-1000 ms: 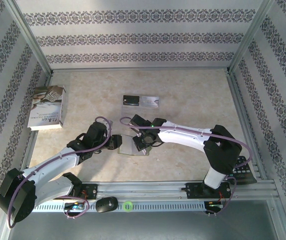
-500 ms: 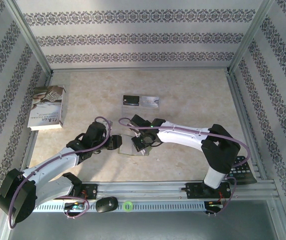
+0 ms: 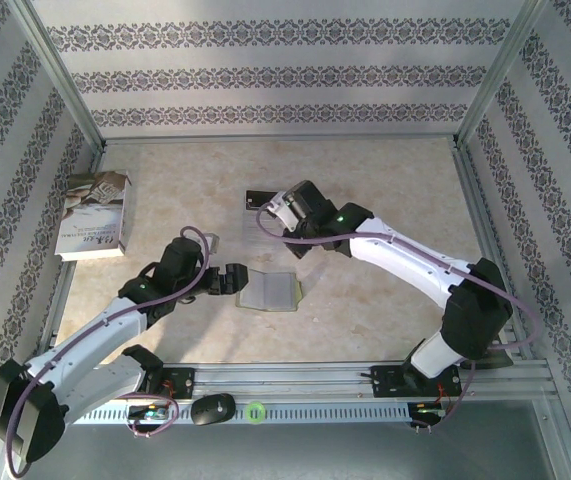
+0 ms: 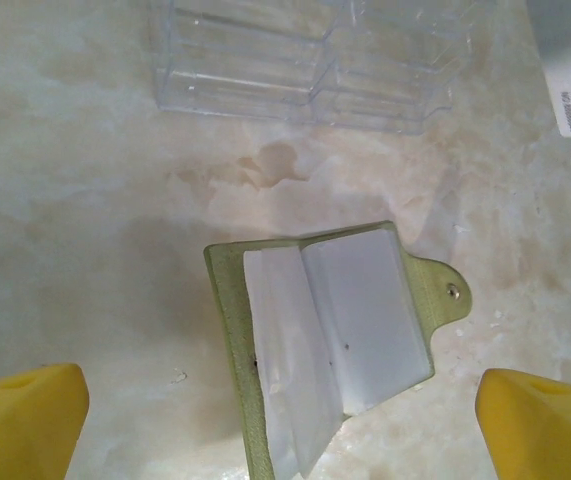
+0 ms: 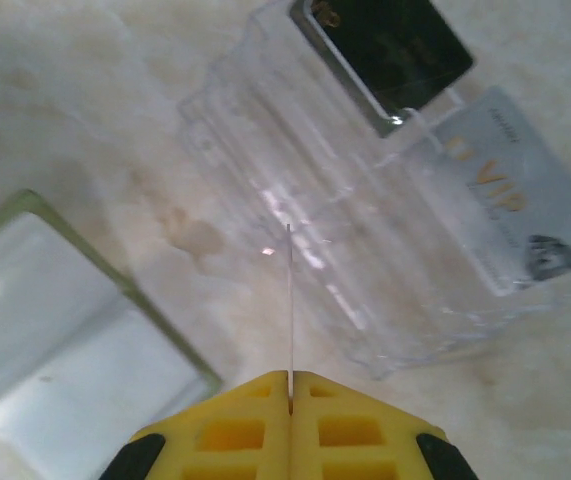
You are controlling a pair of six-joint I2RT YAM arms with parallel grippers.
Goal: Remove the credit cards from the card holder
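From above, we see the card holder [image 3: 270, 291] lying open on the table [image 3: 385, 180], just beside the left gripper [image 3: 227, 279]. At the left wrist, its yellow fingers [image 4: 25, 415] are spread wide and hold nothing. At the right wrist, the right gripper [image 5: 291, 385] pinches a thin sheet [image 5: 290, 300], seen edge-on. Nearby, a clear tray [image 5: 295, 200] holds the black card [image 5: 385, 45] and the silver card [image 5: 510, 200].

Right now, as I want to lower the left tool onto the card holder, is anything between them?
Nothing visible is. The card holder lies open on the bare table, framed by the two fingers of the open left tool. The clear plastic tray lies beyond it, apart from it.
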